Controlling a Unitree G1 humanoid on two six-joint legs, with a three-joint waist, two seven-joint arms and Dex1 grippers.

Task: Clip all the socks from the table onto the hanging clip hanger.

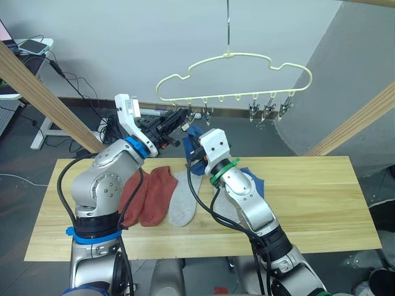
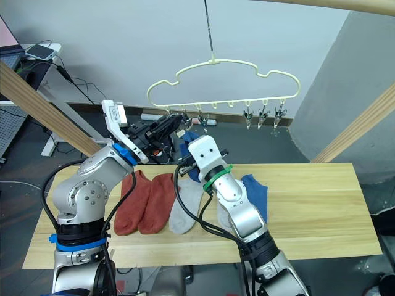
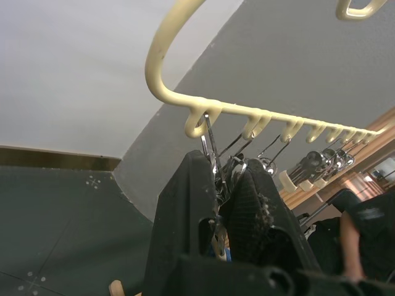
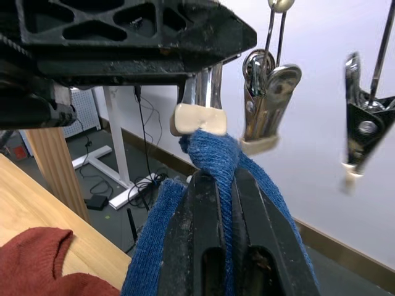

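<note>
A: What has the right tool (image 4: 225,185) got?

B: It is closed tight on a bunched blue sock (image 4: 213,151), lifting the cuff up to the end clip (image 4: 197,117) of the clip hanger (image 1: 234,77). The sock's top edge touches the clip's pale tips.

A: And the left tool (image 3: 225,197)?

B: Its two black fingers are squeezed around that same clip's metal handles, I judge to hold the clip open so the fabric can go in.

A: So one arm opens, the other feeds?

B: That is how I read it. The hanger swings from a long hook, so pinching the clip probably steadies it too.

A: What remains?

B: On the worktop (image 1: 308,197) lie two rust-red socks (image 1: 151,194), two grey socks (image 1: 182,203) and another blue sock (image 2: 253,191) beside the right arm. The other clips hang empty.
</note>
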